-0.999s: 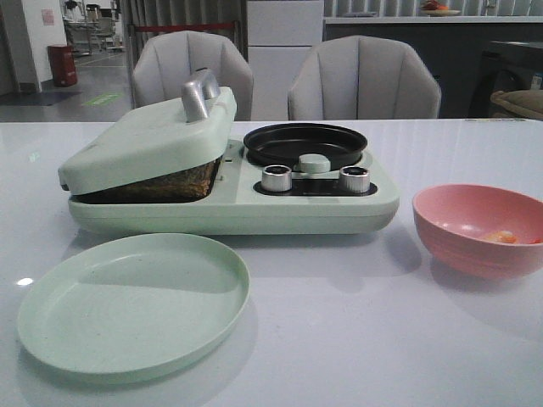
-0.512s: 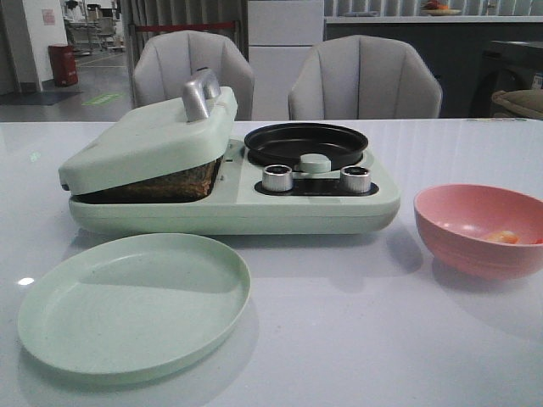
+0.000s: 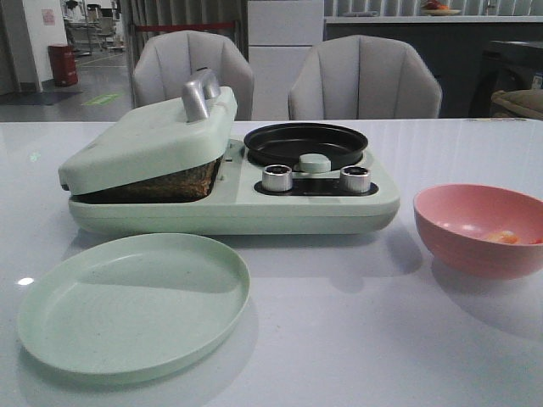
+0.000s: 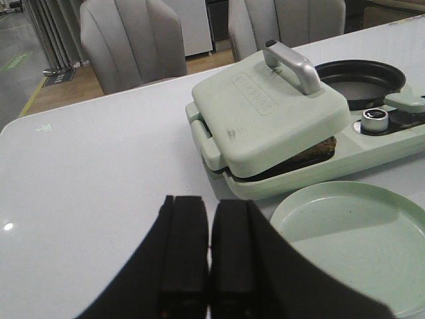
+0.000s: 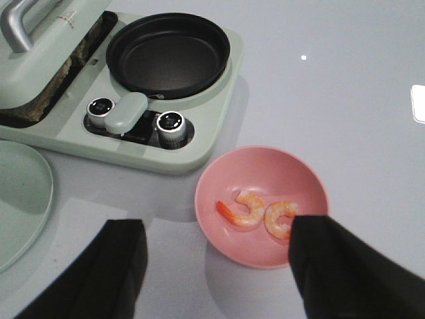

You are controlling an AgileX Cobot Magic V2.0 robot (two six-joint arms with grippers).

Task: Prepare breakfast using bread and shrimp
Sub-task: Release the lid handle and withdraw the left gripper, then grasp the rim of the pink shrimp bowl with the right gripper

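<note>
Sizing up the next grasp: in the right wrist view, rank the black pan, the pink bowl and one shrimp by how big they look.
1-2. Black pan and pink bowl: look alike in width, and the bowl is nearer the camera, so no ranking.
3. Shrimp: far the smallest.

The left tool hangs above the desk, its black fingers nearly shut. Beyond it sits a pale green cooker, its handled lid tilted over dark toast, a black pan alongside. A green plate lies just before the cooker.
</note>
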